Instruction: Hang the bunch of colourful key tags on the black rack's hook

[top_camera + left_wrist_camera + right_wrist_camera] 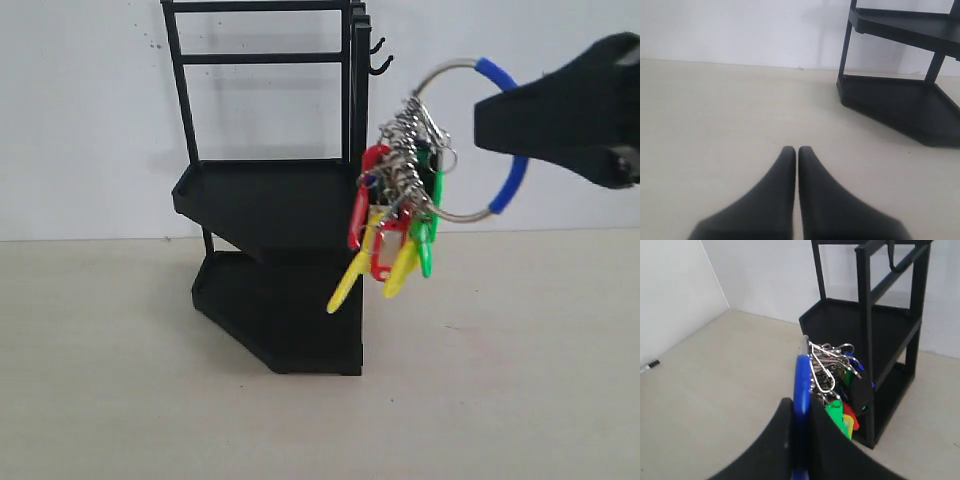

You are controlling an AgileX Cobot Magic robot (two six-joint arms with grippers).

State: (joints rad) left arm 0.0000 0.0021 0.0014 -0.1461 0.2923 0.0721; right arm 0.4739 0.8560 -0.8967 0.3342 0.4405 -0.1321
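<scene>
Right gripper clamps the loop of the key bunch, which hangs just beside the rack, clear of the hook. Left gripper is closed and empty. Risk: swinging tags snag the rack, or the loop misses the hook tip.

black rack: matt metal
key tag bunch: glossy plastic tags, bright metal rings
tabletop: smooth, matt, possibly laminate

White wall, 12 o'clock, faint dark specks at 11. Cream work surface, 6 o'clock. Soft, even light.
</scene>
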